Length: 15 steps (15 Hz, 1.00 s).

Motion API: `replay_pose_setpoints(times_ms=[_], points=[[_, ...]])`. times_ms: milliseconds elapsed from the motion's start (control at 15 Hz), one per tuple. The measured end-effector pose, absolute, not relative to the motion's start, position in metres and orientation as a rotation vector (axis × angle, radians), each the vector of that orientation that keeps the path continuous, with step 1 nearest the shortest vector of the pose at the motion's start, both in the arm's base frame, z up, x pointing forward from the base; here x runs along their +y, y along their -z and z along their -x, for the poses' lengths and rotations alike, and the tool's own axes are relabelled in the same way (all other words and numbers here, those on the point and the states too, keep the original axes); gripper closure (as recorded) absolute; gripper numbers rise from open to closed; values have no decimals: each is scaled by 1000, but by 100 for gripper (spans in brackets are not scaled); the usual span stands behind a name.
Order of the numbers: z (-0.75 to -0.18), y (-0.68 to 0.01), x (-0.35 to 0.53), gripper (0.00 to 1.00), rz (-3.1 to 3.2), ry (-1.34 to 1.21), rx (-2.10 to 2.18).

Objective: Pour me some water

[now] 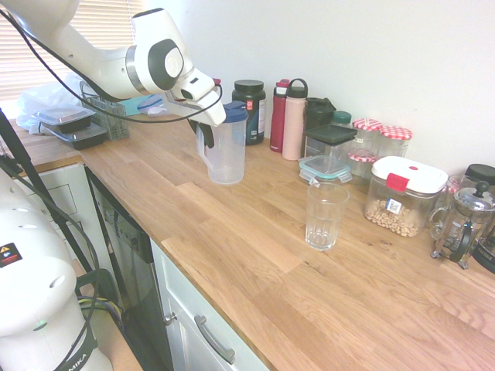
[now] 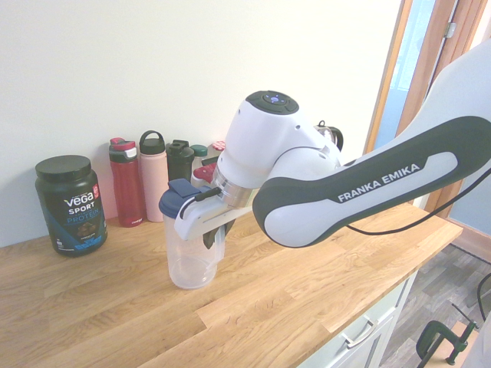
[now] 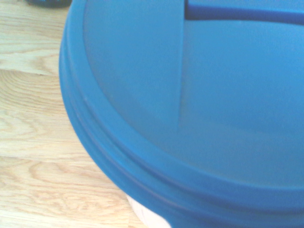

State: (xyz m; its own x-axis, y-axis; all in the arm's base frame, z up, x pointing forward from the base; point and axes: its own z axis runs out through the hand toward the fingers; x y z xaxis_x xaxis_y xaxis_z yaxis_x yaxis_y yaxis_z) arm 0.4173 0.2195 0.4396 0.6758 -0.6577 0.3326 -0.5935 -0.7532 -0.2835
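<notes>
The gripper is at the side of the clear plastic pitcher, its two fingers closed on the upright handle, just below the blue lid. The pitcher stands upright on the wooden countertop, and its cloudy wall makes it impossible to tell how much water is inside. The wrist view looks down on the lid from close by, with its raised rim and a straight ridge across the top. The empty clear drinking glass stands upright on the countertop, well apart from the pitcher and nearer the lidded container of beige chickpeas or similar pieces. Behind the pitcher, towards the wall, stand the black Vega Sport protein tub, the red bottle, the pink bottle with a black loop cap and the dark shaker bottle. Beyond them come stacked clear food containers and glass jars with red checked lids, while a French press stands beyond the chickpea container. On the other side of the pitcher, black meal containers sit beside a wire basket
</notes>
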Motion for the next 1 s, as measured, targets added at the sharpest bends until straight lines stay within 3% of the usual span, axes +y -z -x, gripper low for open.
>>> replay_pose_setpoints(times_ms=[200, 600, 1000], points=[[-403, -466, 219, 100, 2713, 673, 1036], [-315, -537, 187, 100, 2725, 709, 1089], [-244, -539, 97, 100, 2748, 620, 1144]])
